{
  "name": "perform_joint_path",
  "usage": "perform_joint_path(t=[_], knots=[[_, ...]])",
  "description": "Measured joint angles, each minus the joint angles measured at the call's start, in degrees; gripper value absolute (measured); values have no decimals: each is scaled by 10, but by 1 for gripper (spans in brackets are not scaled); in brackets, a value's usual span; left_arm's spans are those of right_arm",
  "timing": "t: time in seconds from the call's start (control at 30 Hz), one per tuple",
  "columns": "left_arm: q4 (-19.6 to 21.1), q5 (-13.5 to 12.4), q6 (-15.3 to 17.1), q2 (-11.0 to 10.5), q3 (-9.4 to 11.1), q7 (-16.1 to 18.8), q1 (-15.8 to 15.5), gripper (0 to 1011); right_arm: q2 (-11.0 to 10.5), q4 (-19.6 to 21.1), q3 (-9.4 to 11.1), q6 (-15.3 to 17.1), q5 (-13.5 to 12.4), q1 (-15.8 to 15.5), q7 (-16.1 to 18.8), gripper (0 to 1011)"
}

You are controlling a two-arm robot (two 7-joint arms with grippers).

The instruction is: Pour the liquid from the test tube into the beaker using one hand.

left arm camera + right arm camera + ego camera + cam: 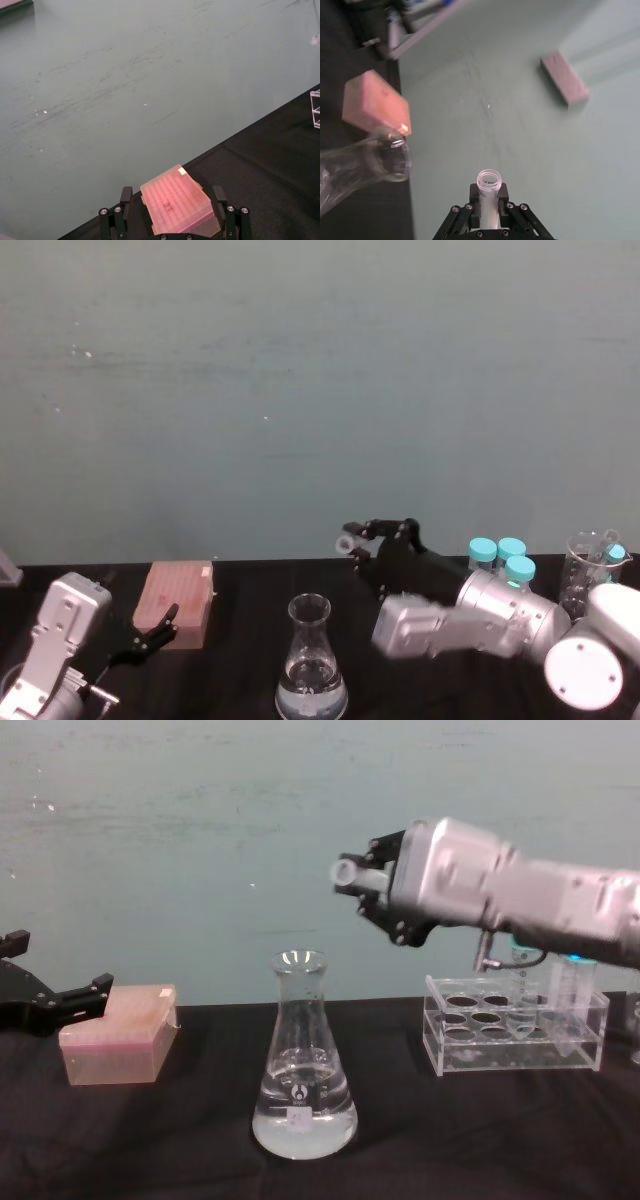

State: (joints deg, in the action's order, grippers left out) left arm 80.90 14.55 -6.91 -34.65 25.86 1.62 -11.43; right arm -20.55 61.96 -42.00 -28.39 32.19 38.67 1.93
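The beaker [303, 1060], a tall clear conical flask, stands at the table's front middle with clear liquid [303, 1128] pooled in its base. My right gripper [372, 880] is shut on the small clear test tube [350, 873], holding it nearly level, its open mouth facing left. The tube hangs above and to the right of the flask's rim. In the right wrist view the test tube [488, 186] sticks out between the fingers, with the beaker [367, 167] neck off to one side. In the head view the test tube [347, 542] is behind the beaker [310, 665].
A pink tip box [118, 1045] sits at the left, with my parked left gripper [55, 1000] open beside it. At the right stands a clear acrylic rack [515, 1030] holding teal-capped tubes [500, 555]. A wide glass container [590, 565] is at the far right.
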Motion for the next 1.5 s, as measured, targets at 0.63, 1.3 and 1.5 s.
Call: perform_joint_path(t=[0.63,1.3,1.5], knots=[[0,0,0,0,0,0,0,1000,15,-12,158,189,-388,-20,311,203],[0,0,0,0,0,0,0,1000,20,-80,156,229,-463,1,358,202],[0,0,0,0,0,0,0,1000,18,-80,153,214,-456,2,347,202]])
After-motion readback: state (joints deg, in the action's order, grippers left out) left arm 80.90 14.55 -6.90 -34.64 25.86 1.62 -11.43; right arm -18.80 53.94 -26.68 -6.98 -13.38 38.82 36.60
